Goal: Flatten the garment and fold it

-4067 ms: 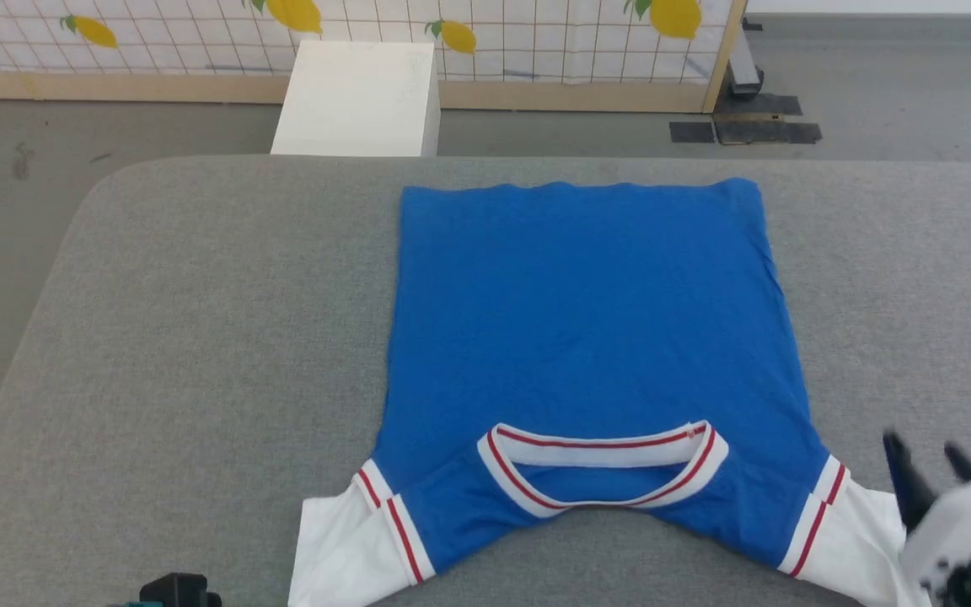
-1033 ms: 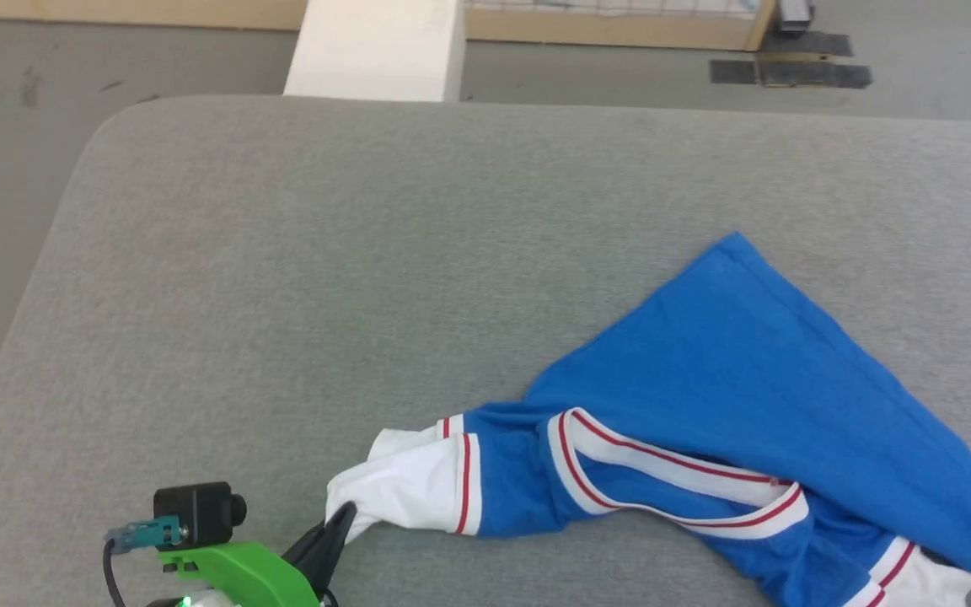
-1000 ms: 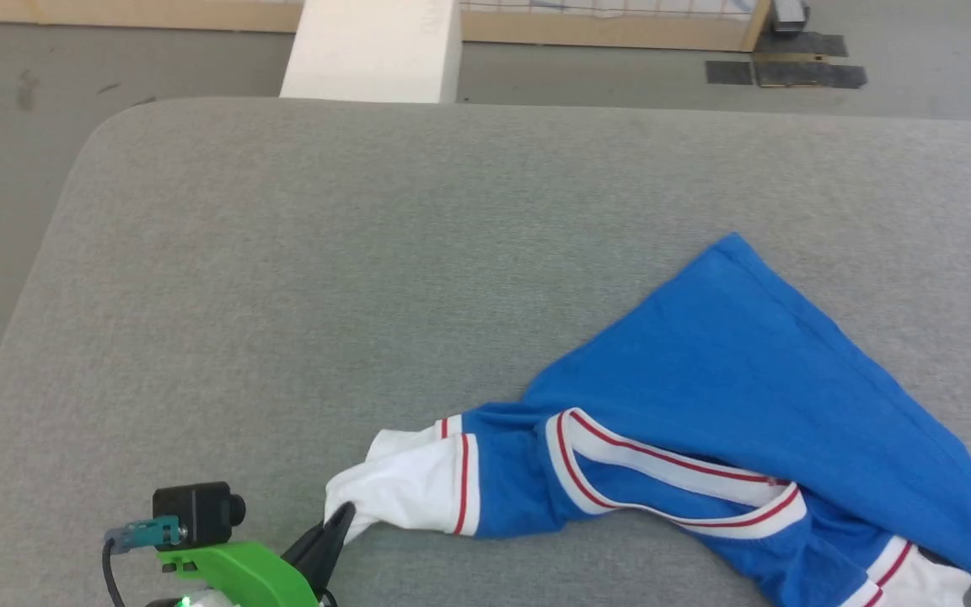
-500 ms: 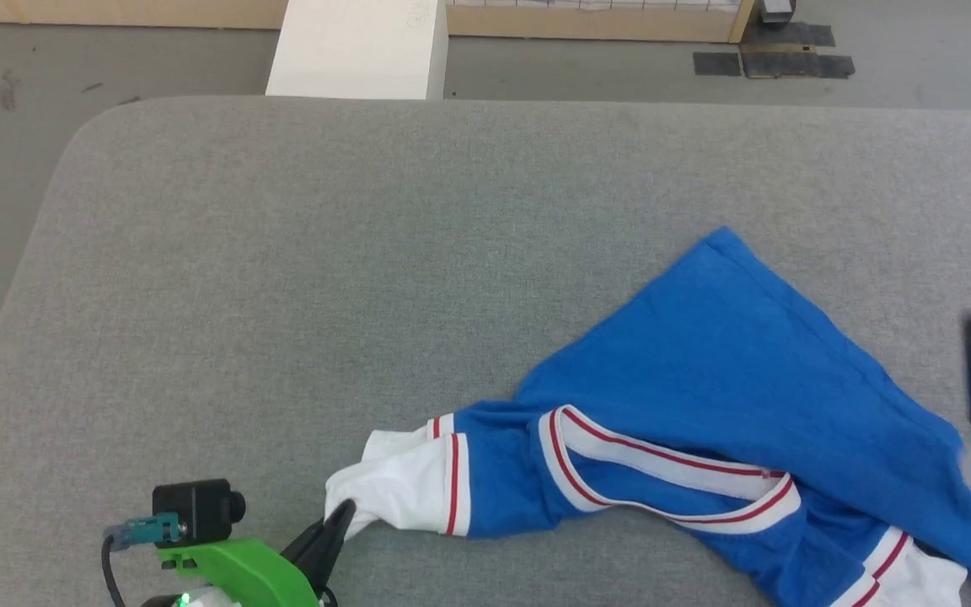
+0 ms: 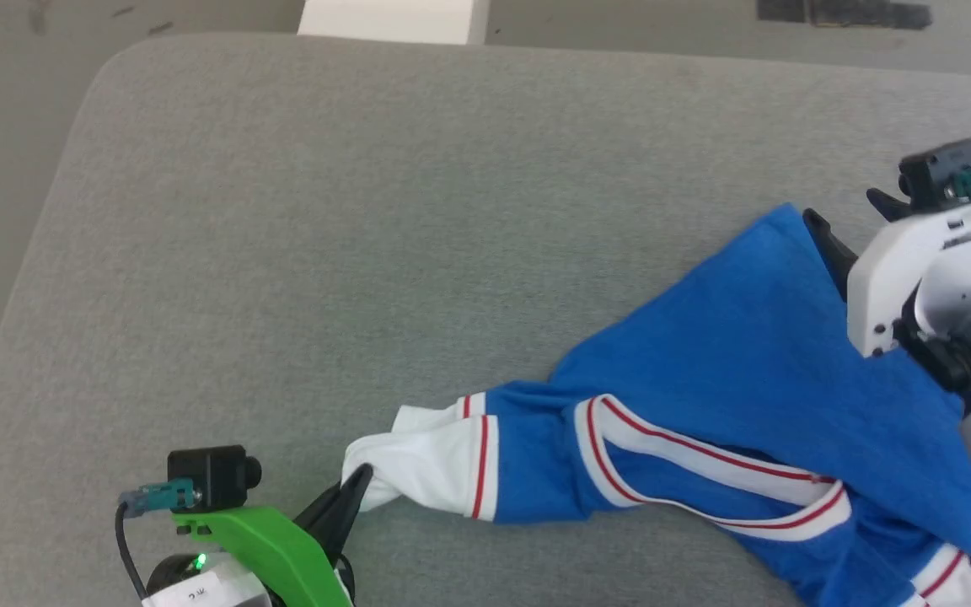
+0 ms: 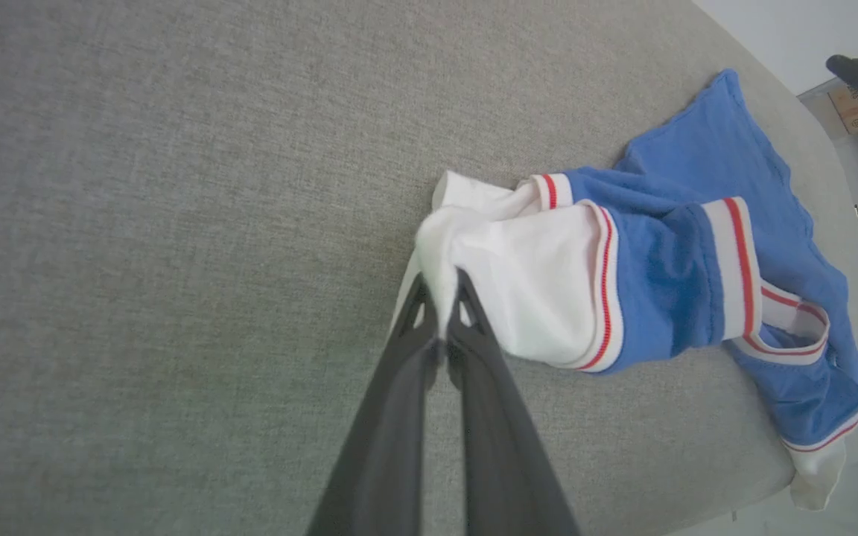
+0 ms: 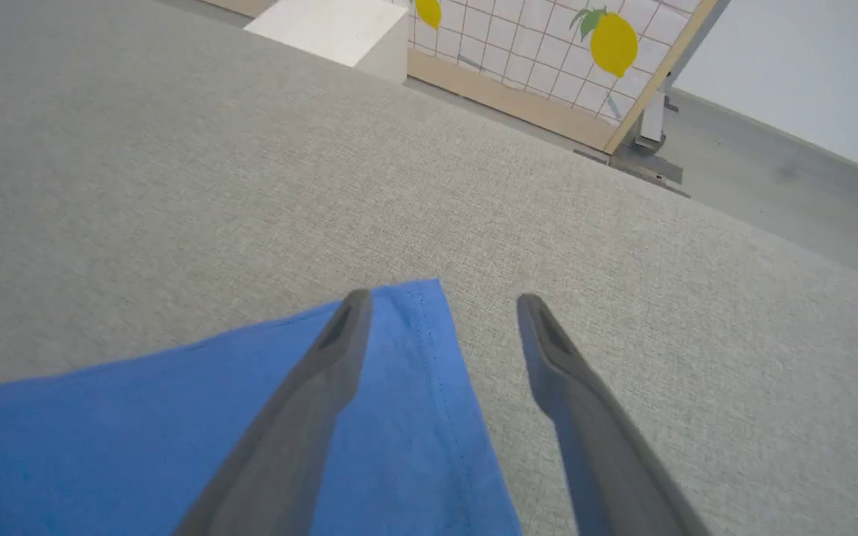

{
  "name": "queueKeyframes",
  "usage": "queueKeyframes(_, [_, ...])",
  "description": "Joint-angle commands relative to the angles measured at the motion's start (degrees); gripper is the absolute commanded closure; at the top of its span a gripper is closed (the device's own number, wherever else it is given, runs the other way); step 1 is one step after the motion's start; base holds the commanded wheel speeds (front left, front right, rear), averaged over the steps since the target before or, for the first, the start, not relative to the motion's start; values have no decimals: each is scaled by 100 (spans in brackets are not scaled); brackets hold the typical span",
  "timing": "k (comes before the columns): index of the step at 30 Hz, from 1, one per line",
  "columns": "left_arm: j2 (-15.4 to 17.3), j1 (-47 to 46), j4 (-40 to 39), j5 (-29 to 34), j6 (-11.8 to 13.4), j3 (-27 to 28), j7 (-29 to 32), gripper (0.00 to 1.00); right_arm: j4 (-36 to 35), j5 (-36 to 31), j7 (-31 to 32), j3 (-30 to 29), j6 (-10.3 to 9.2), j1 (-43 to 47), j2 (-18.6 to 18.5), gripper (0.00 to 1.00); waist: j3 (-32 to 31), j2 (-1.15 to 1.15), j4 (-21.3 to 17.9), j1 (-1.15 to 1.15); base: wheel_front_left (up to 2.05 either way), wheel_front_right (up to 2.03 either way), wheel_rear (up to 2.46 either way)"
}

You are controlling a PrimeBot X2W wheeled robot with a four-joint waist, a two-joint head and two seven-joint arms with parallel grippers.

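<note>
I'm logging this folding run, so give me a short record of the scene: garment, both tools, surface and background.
garment: bright blue jersey, bunched and skewed, not flat; collar trim white with red stripes
left side: left tool shut on the jersey's white sleeve
right side: right tool open, at the jersey's blue corner, gripping nothing
surface: grey fabric-covered table
background: white box; lemon-print screen

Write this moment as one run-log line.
left fingers: shut on white sleeve | right fingers: open at blue hem corner | jersey: bunched on table, not flat
</note>
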Motion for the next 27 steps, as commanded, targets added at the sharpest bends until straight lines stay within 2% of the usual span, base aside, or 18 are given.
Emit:
queueKeyframes(1, [-36, -104, 36, -72, -37, -7, -42, 100, 193, 53, 183, 101, -10, -225, -46, 0, 228, 35, 240, 0, 0, 0, 0])
queueKeyframes(8, [-99, -231, 136, -69, -97, -65, -127, 100, 982, 141, 1270, 372, -10, -901, -112, 0, 447, 35, 499, 0, 0, 0, 0])
queueKeyframes(18, [-157, -347, 203, -72, -153, -135, -203, 100, 1524, -119, 2402, 47, -10, -1298, 76, 0, 665, 35, 651, 0, 0, 0, 0])
queueKeyframes(19, [-158, -350, 209, -72, -153, -137, -208, 100, 1557, -146, 2520, 21, -10, -1305, 96, 5, 674, 35, 651, 0, 0, 0, 0])
queueKeyframes(20, [-160, -352, 214, -72, -152, -139, -214, 100, 1593, -191, 2676, -2, -10, -1309, 109, 52, 683, 35, 650, 0, 0, 0, 0])
queueKeyframes(21, [-161, -353, 217, -72, -152, -140, -219, 100, 1610, -222, 2803, 1, -10, -1305, 118, 72, 687, 35, 648, 0, 0, 0, 0])
queueKeyframes(23, [-162, -348, 228, -76, -149, -143, -226, 100, 1581, -259, 2990, -7, -10, -1283, 132, 100, 683, 35, 635, 0, 0, 0, 0])
queueKeyframes(25, [-161, -338, 245, -77, -143, -144, -233, 100, 1501, -279, 3044, -31, -10, -1227, 141, 100, 655, 35, 616, 0, 0, 0, 0])
queueKeyframes(27, [-157, -331, 270, -75, -139, -158, -227, 100, 1348, -279, 2821, -140, -10, -1114, 161, 100, 584, 35, 596, 0, 0, 0, 0])
